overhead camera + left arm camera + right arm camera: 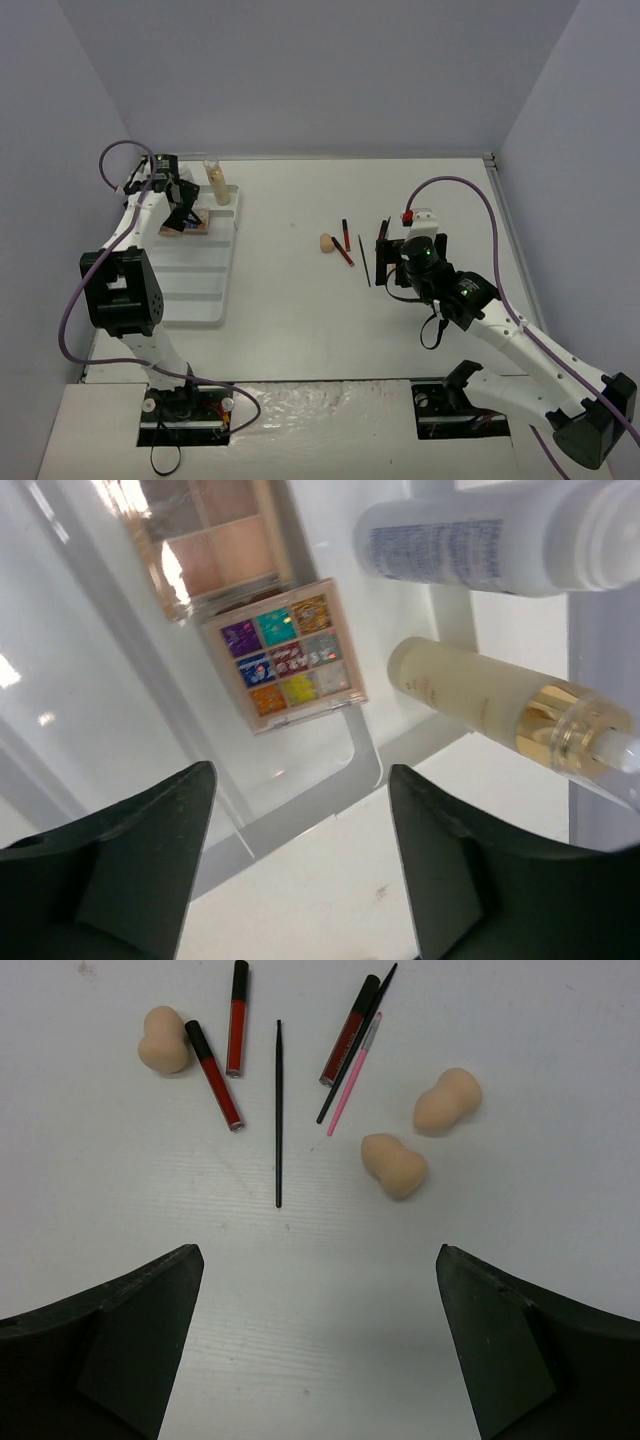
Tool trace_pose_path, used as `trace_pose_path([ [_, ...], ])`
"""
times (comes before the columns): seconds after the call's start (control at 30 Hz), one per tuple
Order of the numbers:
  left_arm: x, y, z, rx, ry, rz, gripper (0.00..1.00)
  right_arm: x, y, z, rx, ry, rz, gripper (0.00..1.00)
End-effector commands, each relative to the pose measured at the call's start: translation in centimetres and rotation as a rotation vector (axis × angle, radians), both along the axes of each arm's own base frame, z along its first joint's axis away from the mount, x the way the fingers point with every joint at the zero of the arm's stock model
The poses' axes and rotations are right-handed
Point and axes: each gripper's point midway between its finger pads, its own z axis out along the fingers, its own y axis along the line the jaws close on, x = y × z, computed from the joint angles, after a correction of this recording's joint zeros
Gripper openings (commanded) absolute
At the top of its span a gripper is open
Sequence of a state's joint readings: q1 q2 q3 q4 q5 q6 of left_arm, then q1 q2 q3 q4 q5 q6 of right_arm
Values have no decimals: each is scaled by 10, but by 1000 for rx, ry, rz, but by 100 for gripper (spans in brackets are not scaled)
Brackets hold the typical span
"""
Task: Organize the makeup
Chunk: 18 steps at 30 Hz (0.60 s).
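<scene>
Top external shows left claw [181,216] open, empty, above tray [200,300]; right claw [388,252] wide, empty.

Tray [200,290]: on the desk [420,200], along its left edge.
Palettes [285,655]: two, inside the tray's far end, just beside each other.
Bottles [480,700]: two, at the tray's far right corner, behind the palettes.
Pencils and brushes [279,1110]: on the desk's middle, fanned out, well apart from the tray.
Sponges [393,1165]: one just left of the pencils; two right of them, near each other.
</scene>
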<state>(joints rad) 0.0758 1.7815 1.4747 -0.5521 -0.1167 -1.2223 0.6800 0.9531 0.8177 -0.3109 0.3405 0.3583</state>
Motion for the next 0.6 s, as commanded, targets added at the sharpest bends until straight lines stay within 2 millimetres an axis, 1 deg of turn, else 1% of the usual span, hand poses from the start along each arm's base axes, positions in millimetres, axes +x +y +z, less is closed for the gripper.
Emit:
trace_pose_path([
  [0.0,41,6,32,98,-213,-89,49,9,12,19,72,-45,11,100],
  [0.07,53,5,32,115,-239,-123,39,8,12,17,76,-38,12,100],
  [0.13,65,3,40,122,-294,-142,33,6,13,15,81,-32,16,100],
  [0.23,74,5,45,147,-329,-148,26,4,12,14,86,-33,20,100],
  [0.33,80,10,45,163,-343,-141,25,3,10,13,84,-36,18,100],
  [0.57,89,7,29,137,-305,-146,23,5,8,13,71,-39,4,100],
])
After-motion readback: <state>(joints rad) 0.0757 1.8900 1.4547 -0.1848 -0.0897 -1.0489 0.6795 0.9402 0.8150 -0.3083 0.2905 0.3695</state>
